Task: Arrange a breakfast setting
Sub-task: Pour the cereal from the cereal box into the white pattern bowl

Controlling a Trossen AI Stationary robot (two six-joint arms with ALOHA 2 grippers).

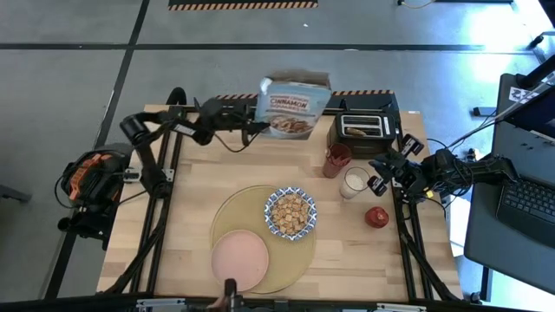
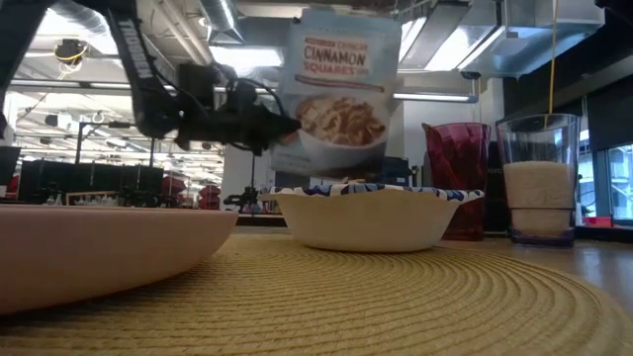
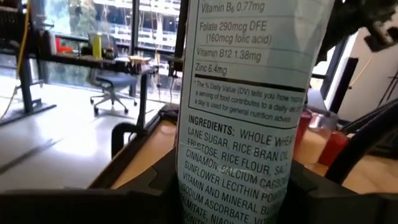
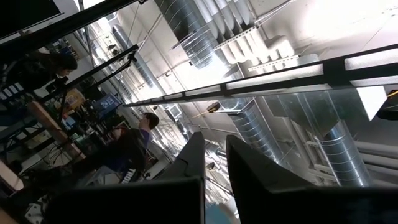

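While the left gripper (image 1: 258, 126) clamps the narrow printed side of the blue cinnamon cereal box (image 1: 295, 105), the flat cardboard carton hangs upright in the air above the table's far edge, beside the boxy black toaster (image 1: 363, 132). In the left wrist view the box's glossy ingredients panel (image 3: 242, 124) fills the gap between the dark fingers (image 3: 155, 186), which press on it from both sides.

The large round tan placemat (image 1: 251, 208), coarsely woven in concentric ribs, lies at the near middle of the pale wooden table (image 1: 199, 191). On it sit a smooth, shallow pink plate (image 1: 240, 256) at the near edge and a blue-and-white patterned bowl (image 1: 290, 213) with a scalloped rim, full of brown cereal squares.

Just off the mat stands a clear cylindrical milk glass (image 1: 352, 183), partly filled, with a faceted translucent red cup (image 1: 336, 159) behind it and a shiny red apple (image 1: 376, 217) to its right.

The right gripper (image 1: 380, 170) waits near the glass, its fingers (image 4: 194, 158) nearly together, holding nothing.
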